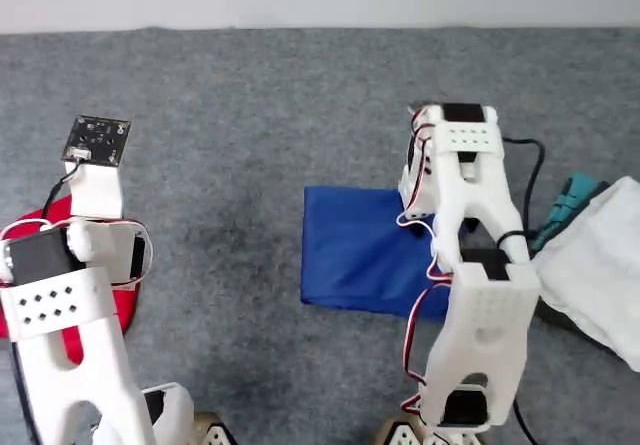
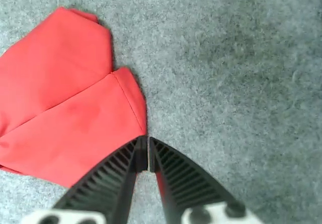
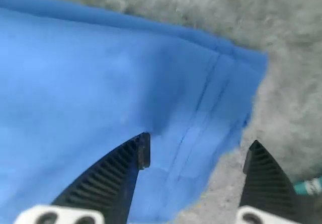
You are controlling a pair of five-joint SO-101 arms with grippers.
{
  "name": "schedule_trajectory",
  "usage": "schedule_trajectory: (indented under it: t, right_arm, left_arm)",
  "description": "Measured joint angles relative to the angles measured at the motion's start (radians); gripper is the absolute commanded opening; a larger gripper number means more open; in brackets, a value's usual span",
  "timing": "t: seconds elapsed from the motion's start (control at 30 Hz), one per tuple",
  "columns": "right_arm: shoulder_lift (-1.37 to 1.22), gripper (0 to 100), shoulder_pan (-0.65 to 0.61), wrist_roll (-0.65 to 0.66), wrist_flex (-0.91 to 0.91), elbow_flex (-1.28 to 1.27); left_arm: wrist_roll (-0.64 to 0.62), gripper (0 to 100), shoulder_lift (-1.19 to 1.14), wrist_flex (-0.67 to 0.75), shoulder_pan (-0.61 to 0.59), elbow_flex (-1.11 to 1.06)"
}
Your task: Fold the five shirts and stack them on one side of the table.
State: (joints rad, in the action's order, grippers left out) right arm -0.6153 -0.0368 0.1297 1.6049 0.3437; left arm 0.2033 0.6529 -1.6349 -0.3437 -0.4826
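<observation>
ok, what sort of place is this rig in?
Probably a robotics lab or workshop bench, not a home: grey felt-like matting as the work surface, a left arm and right arm with exposed wiring, and a blue shirt and red shirt laid out as test pieces.

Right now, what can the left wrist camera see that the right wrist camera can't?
The left wrist view, unlike the right one, shows a folded red fabric shirt and the left pincer, closed, its tips by the shirt's edge. The right wrist view instead shows a blue fabric shirt, the right pincer open above its edge, and a bit of a teal thing beside one finger. Both show the fuzzy grey table covering.
</observation>
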Motion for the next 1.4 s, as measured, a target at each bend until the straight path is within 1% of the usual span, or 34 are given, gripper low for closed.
schedule_trajectory:
  t: [0.07,0.27,0.3,0.4,0.47,0.53,0.6,0.77,0.83,0.93,1.03,1.13,1.2,1.23,1.33,1.37,1.4]
  right_arm:
    - [-0.038,23.1,0.002,-0.003,-0.021,0.000]
    - [-0.087,1.9,0.009,-0.003,-0.041,0.009]
    - [-0.094,0.6,0.011,-0.003,-0.041,0.014]
    - [-0.098,0.9,0.017,0.005,-0.041,0.021]
    - [-0.098,0.9,0.031,0.058,-0.041,0.021]
    - [-0.112,0.9,0.046,0.141,-0.044,0.048]
    - [-0.117,0.9,0.066,0.264,-0.046,0.078]
    - [-0.121,0.9,0.106,0.709,-0.127,0.155]
    - [-0.123,0.9,0.107,0.864,-0.153,0.180]
    - [-0.123,0.9,0.091,1.028,-0.169,0.195]
    - [-0.123,0.9,0.055,1.129,-0.175,0.196]
    - [-0.123,1.0,0.029,1.155,-0.178,0.206]
    - [-0.123,4.2,0.015,1.155,-0.178,0.222]
    - [-0.123,8.4,0.011,1.142,-0.178,0.229]
    - [-0.123,24.7,0.003,1.046,-0.180,0.235]
    - [-0.124,27.9,0.003,1.007,-0.180,0.245]
    - [-0.124,28.4,0.003,0.965,-0.180,0.261]
  left_arm:
    - [0.000,1,0.000,0.000,0.000,0.000]
    - [0.000,1,0.000,0.000,0.000,0.000]
    - [0.000,1,0.000,0.000,0.000,0.000]
    - [0.000,1,0.000,0.000,0.000,0.000]
    - [0.000,1,0.000,0.000,0.000,0.000]
    - [0.000,1,0.000,0.000,0.000,0.000]
    - [0.000,1,0.000,0.000,0.000,0.000]
    - [0.000,1,0.000,0.000,0.000,0.000]
    - [0.000,1,0.000,0.000,0.000,0.000]
    - [0.000,1,0.000,0.000,0.000,0.000]
    - [0.000,1,0.000,0.000,0.000,0.000]
    - [0.000,1,0.000,0.000,0.000,0.000]
    - [0.000,1,0.000,0.000,0.000,0.000]
    - [0.000,1,0.000,0.000,0.000,0.000]
    - [0.000,1,0.000,-0.014,0.000,0.000]
    - [0.000,1,0.000,-0.018,0.000,0.000]
    - [0.000,1,0.000,-0.021,0.000,0.000]
